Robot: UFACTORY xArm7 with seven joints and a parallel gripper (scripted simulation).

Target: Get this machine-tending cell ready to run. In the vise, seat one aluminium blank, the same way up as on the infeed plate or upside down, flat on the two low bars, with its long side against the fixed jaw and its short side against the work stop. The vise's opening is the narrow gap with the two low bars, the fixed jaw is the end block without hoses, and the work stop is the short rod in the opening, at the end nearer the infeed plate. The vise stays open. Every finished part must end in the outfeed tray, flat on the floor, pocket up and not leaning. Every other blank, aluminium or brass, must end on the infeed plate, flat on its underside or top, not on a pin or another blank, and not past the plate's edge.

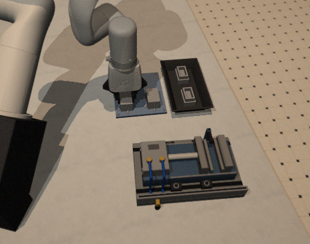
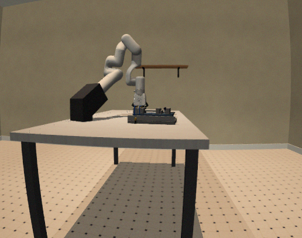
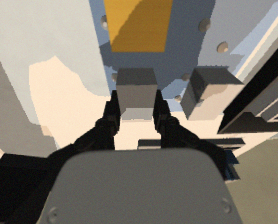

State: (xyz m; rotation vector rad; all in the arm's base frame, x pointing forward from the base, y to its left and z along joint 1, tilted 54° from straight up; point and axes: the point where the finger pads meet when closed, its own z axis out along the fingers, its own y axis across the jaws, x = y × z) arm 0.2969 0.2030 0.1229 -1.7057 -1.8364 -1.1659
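Tool clamped on grey block, long axis running away from it; vise lies apart.

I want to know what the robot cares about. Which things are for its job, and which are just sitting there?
For the job: gripper shut on an aluminium blank; second aluminium blank; brass blank; infeed plate; vise; outfeed tray with two finished parts.

Just there: wall shelf; table.
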